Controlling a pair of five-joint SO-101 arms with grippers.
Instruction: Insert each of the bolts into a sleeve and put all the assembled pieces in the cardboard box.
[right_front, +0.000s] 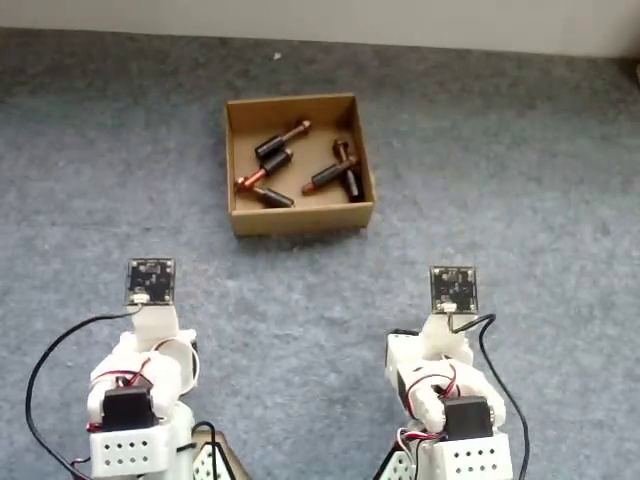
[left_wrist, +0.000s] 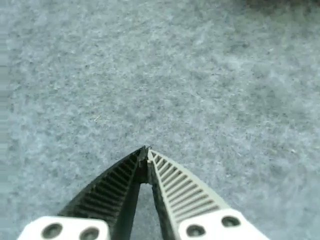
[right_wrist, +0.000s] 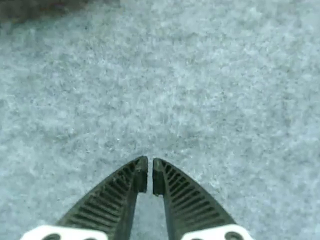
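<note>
The copper bolts in black sleeves (right_front: 281, 141) lie flat in the open brown cardboard box (right_front: 300, 218) toward the grey carpeted bench (right_front: 520, 180) far edge, mostly slanting near-left to far-right. Both empty: left gripper (left_wrist: 147, 152) pinched closed, right gripper (right_wrist: 150, 172) a hair apart.

Overhead high view, wrist views (close) facing carpet (left_wrist: 200, 75)
</note>
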